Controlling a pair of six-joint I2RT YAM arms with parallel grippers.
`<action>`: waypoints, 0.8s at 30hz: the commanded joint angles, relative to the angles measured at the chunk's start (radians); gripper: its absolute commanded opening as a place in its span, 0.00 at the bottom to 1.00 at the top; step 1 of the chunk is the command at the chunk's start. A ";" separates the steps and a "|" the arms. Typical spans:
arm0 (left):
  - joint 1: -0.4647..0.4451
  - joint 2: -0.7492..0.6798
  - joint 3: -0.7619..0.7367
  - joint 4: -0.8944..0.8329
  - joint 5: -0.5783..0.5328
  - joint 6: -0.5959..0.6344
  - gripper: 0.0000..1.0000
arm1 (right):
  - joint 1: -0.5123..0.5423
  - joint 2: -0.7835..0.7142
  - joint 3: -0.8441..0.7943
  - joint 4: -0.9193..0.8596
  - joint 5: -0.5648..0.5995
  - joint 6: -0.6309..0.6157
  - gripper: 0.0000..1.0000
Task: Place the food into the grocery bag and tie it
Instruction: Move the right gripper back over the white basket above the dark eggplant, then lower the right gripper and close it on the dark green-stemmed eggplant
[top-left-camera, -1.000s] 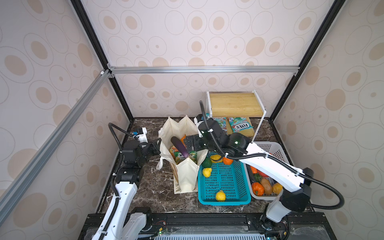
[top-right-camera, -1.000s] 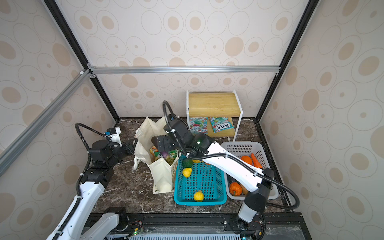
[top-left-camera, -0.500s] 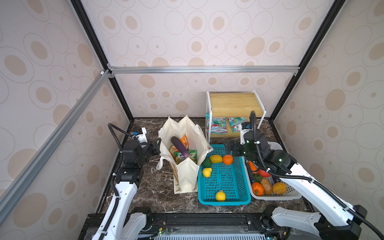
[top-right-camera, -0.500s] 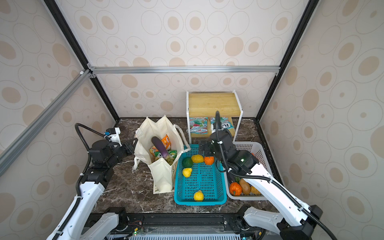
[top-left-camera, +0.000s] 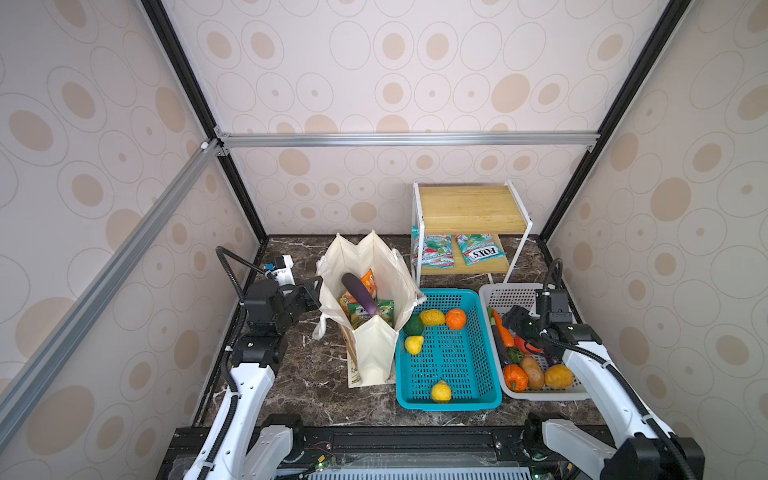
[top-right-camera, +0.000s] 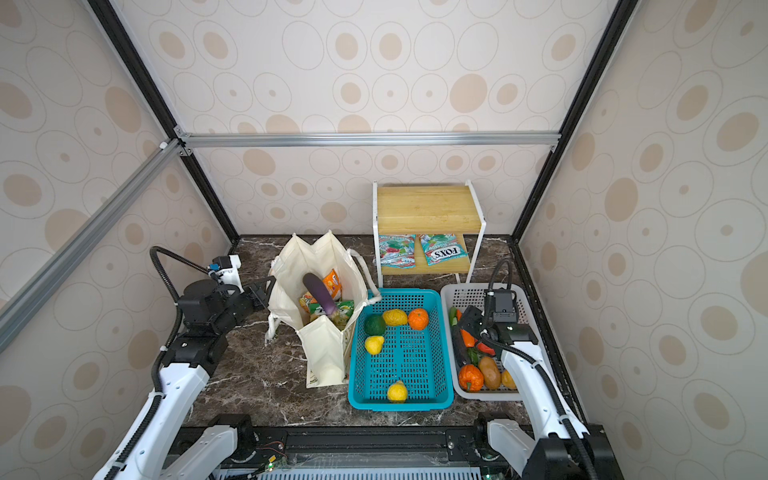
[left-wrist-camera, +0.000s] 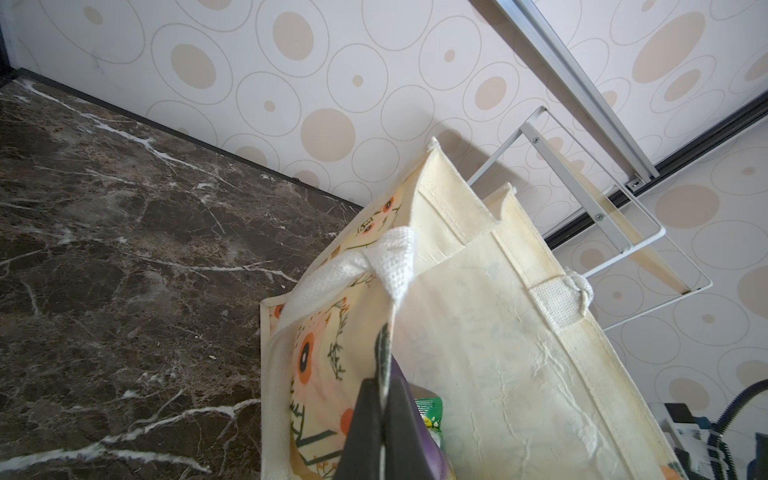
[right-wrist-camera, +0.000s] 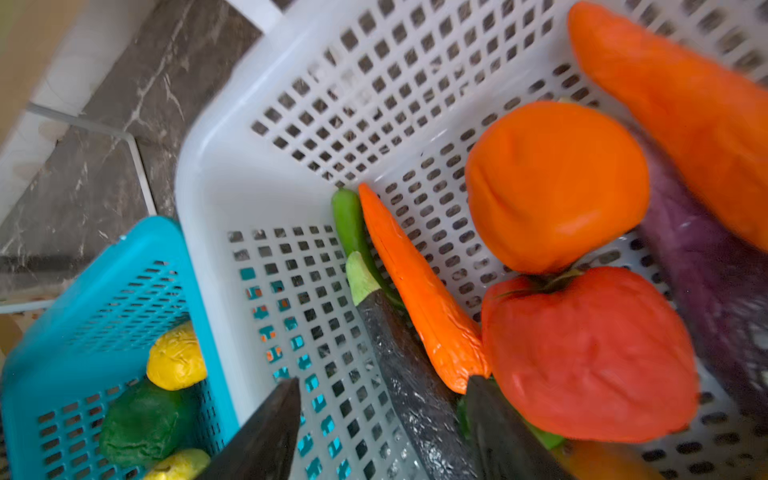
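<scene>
Near right: the right end effector (right-wrist-camera: 382, 380) had left the grocery bag (top-left-camera: 376, 349), where it hung a second earlier, and had crossed to the white basket (top-left-camera: 509, 296). We read this as one deposit done and the next pick begun. Its jaws had narrowed from full width to about half. In the wrist view they straddled a dark eggplant (right-wrist-camera: 415, 399) lying against a carrot (right-wrist-camera: 415, 291), with a gap still showing on one side, so nothing was gripped yet.

Just left of it, the teal basket (top-left-camera: 449, 405) still held three yellow lumpy fruits (top-left-camera: 441, 392), so several transfers remained before tying.

Further left, the bag stood upright on the desk (top-left-camera: 299, 374), just beside the teal basket. A purple eggplant (top-left-camera: 359, 293) leaned inside it, over an orange packet (top-left-camera: 368, 279) and a green packet (top-left-camera: 365, 316). The left end effector (left-wrist-camera: 384, 370) had not moved. It was fully closed, pinching the bag's left rim and keeping the mouth open.

Far: the shelf (top-left-camera: 469, 208), untouched.
</scene>
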 joint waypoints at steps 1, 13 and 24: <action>0.002 -0.007 0.031 0.002 0.013 0.008 0.00 | -0.009 0.016 -0.025 0.078 -0.087 0.009 0.61; 0.001 0.013 0.017 0.022 0.012 0.006 0.00 | -0.031 0.148 -0.111 0.224 -0.075 -0.022 0.58; 0.002 0.021 0.004 0.033 0.015 0.002 0.00 | -0.037 0.191 -0.145 0.323 -0.150 -0.004 0.59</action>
